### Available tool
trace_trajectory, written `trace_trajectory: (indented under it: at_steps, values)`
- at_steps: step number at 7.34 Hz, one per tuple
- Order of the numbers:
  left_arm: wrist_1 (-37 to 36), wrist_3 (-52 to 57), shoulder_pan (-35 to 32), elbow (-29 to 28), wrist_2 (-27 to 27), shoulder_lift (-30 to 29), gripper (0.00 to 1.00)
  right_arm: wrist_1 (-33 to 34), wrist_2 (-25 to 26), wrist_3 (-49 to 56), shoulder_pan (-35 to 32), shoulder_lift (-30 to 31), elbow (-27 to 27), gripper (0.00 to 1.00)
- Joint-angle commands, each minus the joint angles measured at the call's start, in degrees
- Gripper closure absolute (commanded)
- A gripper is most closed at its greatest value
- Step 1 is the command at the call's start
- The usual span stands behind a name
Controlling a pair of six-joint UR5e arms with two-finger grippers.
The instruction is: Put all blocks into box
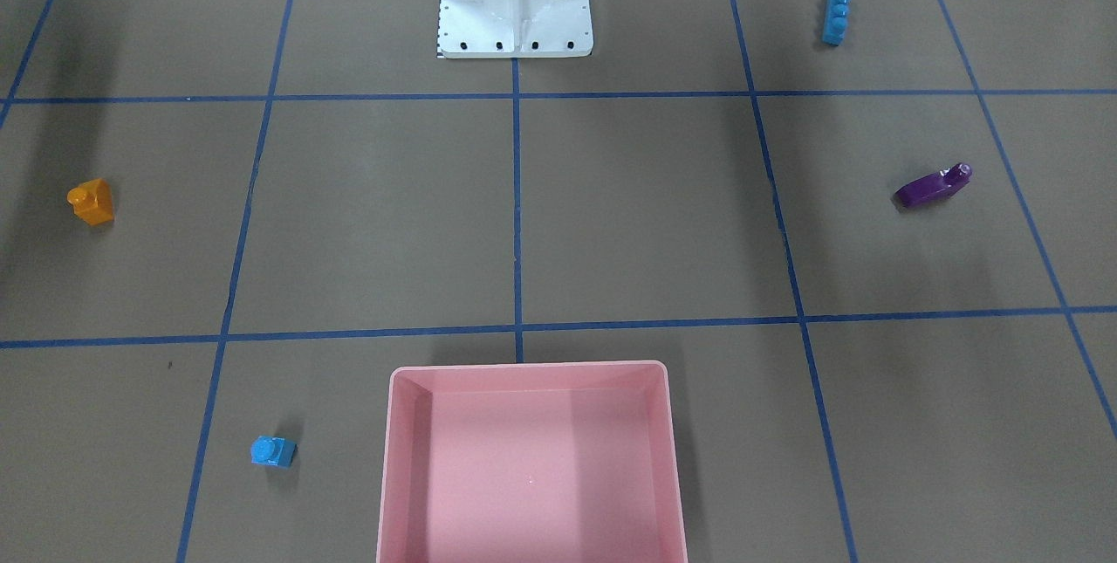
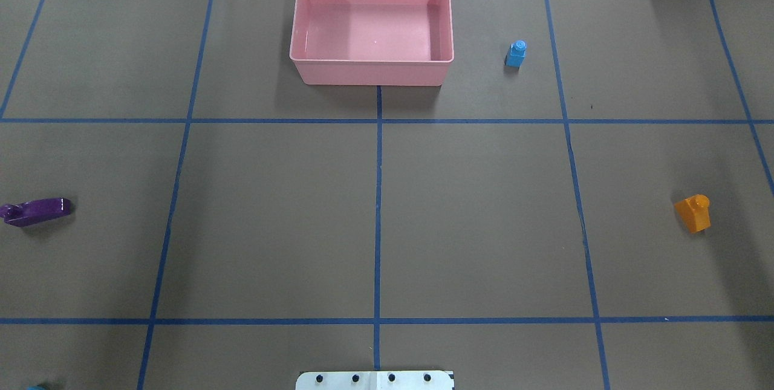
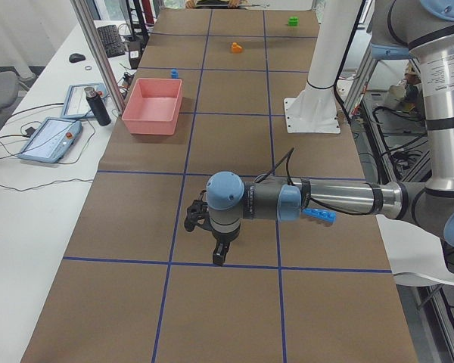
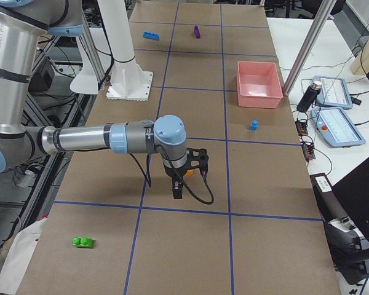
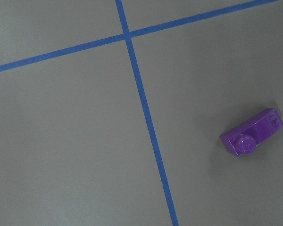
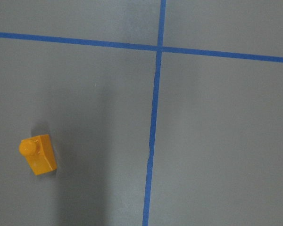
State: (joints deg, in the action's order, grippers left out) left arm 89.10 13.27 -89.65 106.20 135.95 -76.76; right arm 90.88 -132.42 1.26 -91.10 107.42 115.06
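The pink box stands at the table's far middle, with nothing in it. A light-blue single-stud brick stands right of it. An orange brick lies at the right, also in the right wrist view. A purple oblong brick lies at the left, also in the left wrist view. A long blue brick lies near the base. A green brick lies beyond the right arm. My left gripper and right gripper hang above the table; I cannot tell if either is open or shut.
The white metal base stands at the robot's edge of the table. Blue tape lines divide the brown mat into squares. Tablets and a dark bottle sit on the side desk beyond the box.
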Motion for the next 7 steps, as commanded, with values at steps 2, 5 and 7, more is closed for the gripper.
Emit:
trace_trajectory:
  at_steps: [2,5,7]
  values:
    - [0.0,0.0,0.0,0.1,0.0,0.0,0.0,-13.5,-0.4,-10.8,12.3,-0.3,-0.2,0.0]
    - [0.1,0.0,0.1,0.1,0.1,0.0,0.0,-39.8,5.3,-36.9,30.3,-1.2,-8.6,0.0]
    - [0.1,0.0,0.1,0.1,0.1,0.0,0.0,-43.6,11.2,-41.4,37.1,-2.1,-10.9,0.0]
